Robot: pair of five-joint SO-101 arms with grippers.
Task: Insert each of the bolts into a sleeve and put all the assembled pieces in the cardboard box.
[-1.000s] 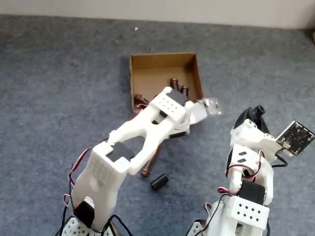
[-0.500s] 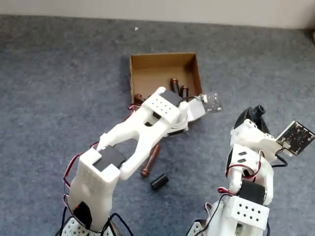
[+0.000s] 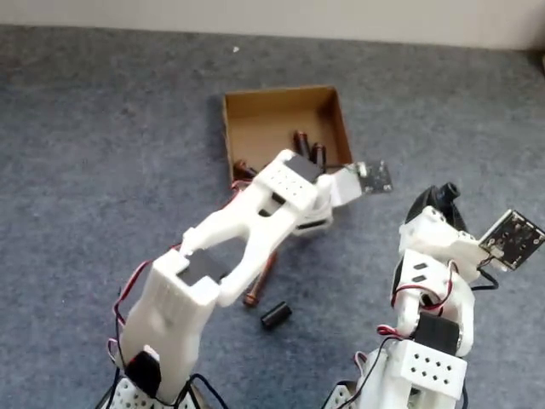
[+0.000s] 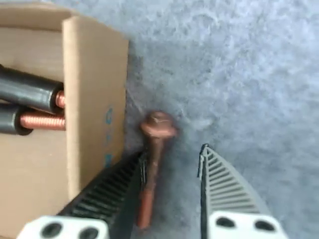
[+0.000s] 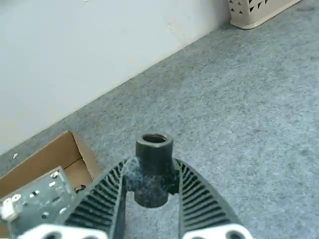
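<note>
Over the last sec. the left arm has been swung a little toward the far edge of the desk. The cardboard box has been shifted slightly the same way, prob. nudged by the arm. The left hand is seen open, w/ a bolt lying on the desk btwn its fingers, just outside the box wall and close to the finger nearer the box; nothing is gripped yet. The right hand has not been moved and is closed on a sleeve, held upright w/ the bore up. Assembled pieces are already in the box. Another bolt and a loose sleeve are left toward the near edge. A grasp is judged to be in setup, insertion to follow.
</note>
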